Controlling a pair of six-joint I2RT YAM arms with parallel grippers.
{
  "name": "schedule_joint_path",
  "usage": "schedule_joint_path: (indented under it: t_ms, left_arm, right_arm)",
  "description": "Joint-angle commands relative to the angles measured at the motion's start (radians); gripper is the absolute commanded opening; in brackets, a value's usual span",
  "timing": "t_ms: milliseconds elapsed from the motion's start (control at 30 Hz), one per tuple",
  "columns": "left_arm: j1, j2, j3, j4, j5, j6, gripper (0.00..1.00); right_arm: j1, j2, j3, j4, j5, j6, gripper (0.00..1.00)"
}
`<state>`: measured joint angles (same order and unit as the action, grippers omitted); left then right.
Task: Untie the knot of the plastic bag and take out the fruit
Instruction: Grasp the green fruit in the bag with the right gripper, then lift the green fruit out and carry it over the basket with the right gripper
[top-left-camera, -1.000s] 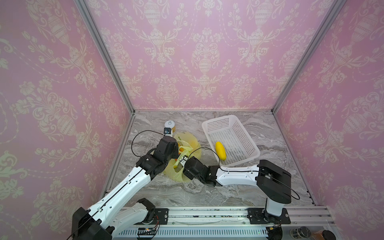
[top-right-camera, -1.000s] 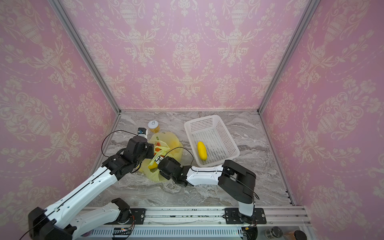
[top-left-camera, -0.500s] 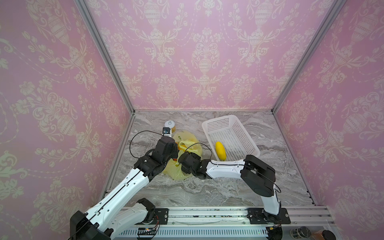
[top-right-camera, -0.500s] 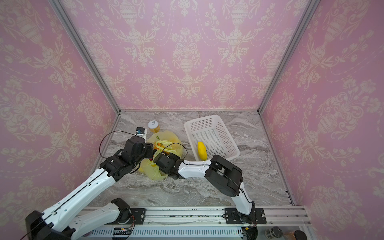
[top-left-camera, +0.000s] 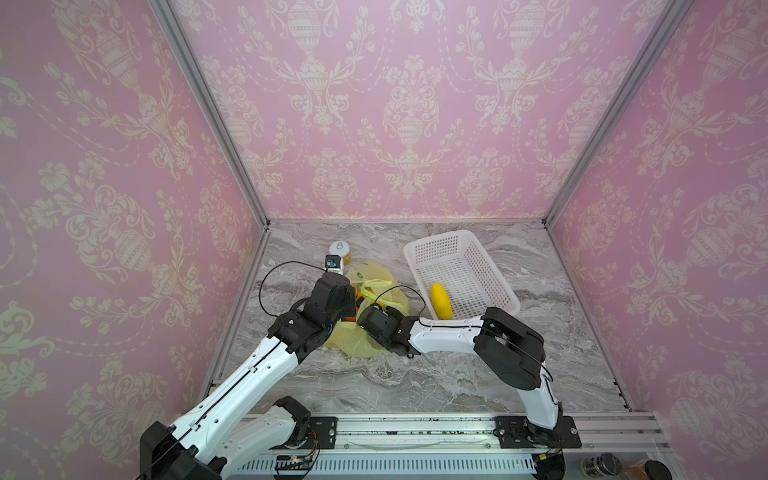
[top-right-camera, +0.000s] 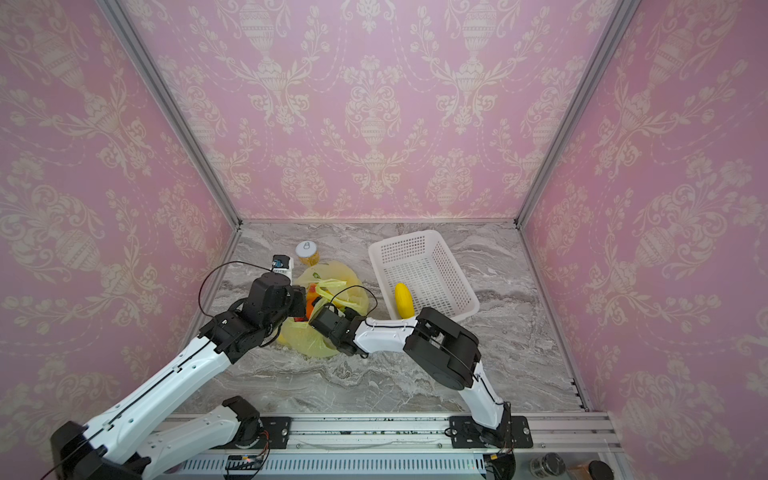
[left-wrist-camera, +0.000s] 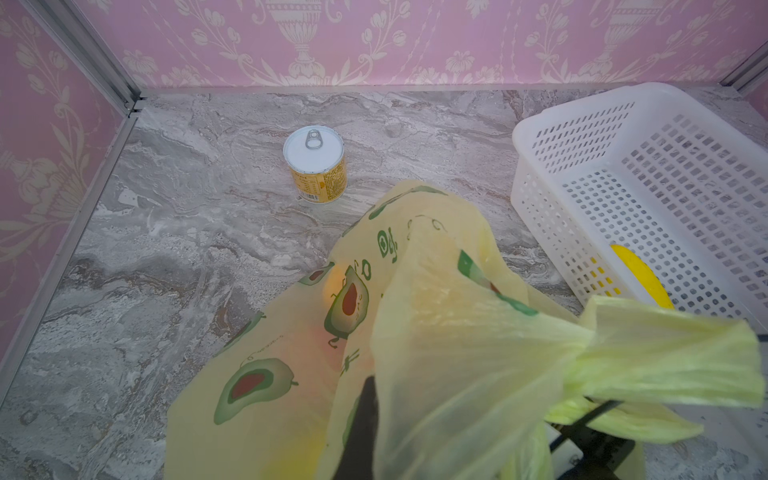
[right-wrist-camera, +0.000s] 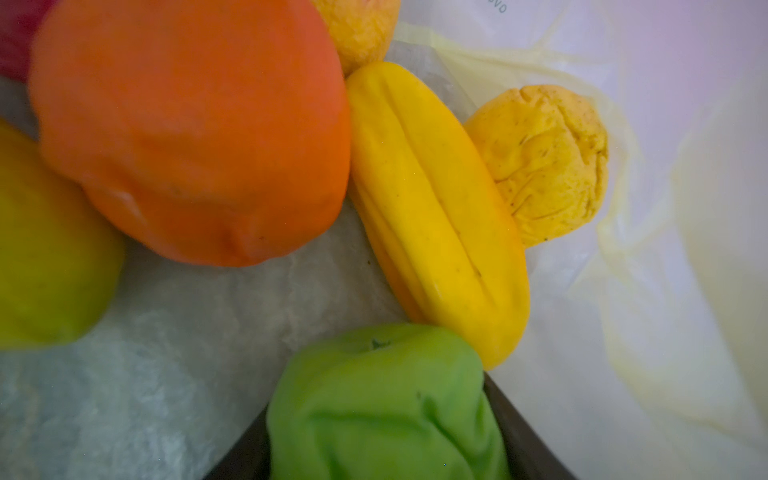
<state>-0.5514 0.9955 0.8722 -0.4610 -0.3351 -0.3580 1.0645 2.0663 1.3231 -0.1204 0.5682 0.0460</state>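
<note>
Right, in both top views the plastic bag lies open on the marble table, between the can and the white basket, which holds one yellow fruit. My left gripper and right gripper crowd the bag mouth, and the wrists hide the tips. Left wrist view: bag film is draped across the foreground with one dark finger showing through. My jaws are pressed together on the film, and a handle strip sticks out sideways. Right wrist view: I'm inside the bag, jaws closing around the green fruit. The orange fruit, long yellow fruit and round yellow-orange fruit crowd just past it.
</note>
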Motion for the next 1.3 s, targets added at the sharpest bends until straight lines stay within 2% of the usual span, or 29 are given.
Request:
schedule_joint_path:
  t_ms: [0, 600, 767, 900, 1033, 1267]
  left_arm:
    - [0.008, -0.018, -0.004, -0.014, -0.015, -0.015, 0.0]
    - [0.01, -0.001, -0.001, -0.015, -0.017, -0.022, 0.0]
    - [0.01, 0.005, -0.001, -0.014, -0.018, -0.024, 0.0]
    - [0.013, 0.011, -0.003, -0.012, -0.025, -0.024, 0.0]
    - [0.013, 0.015, -0.001, -0.009, -0.001, -0.029, 0.0]
    - [0.014, 0.001, -0.01, -0.007, -0.031, -0.027, 0.0]
  right_arm:
    - [0.005, -0.061, -0.031, -0.031, -0.055, 0.029, 0.54]
    - [0.071, -0.619, -0.408, 0.211, -0.307, 0.043, 0.36]
    - [0.071, -0.789, -0.525, 0.285, -0.365, 0.049, 0.34]
    - [0.063, -0.901, -0.594, 0.314, -0.357, 0.061, 0.35]
    - [0.052, -0.898, -0.63, 0.351, -0.346, 0.07, 0.35]
    - [0.051, -0.704, -0.514, 0.204, -0.161, 0.069, 0.29]
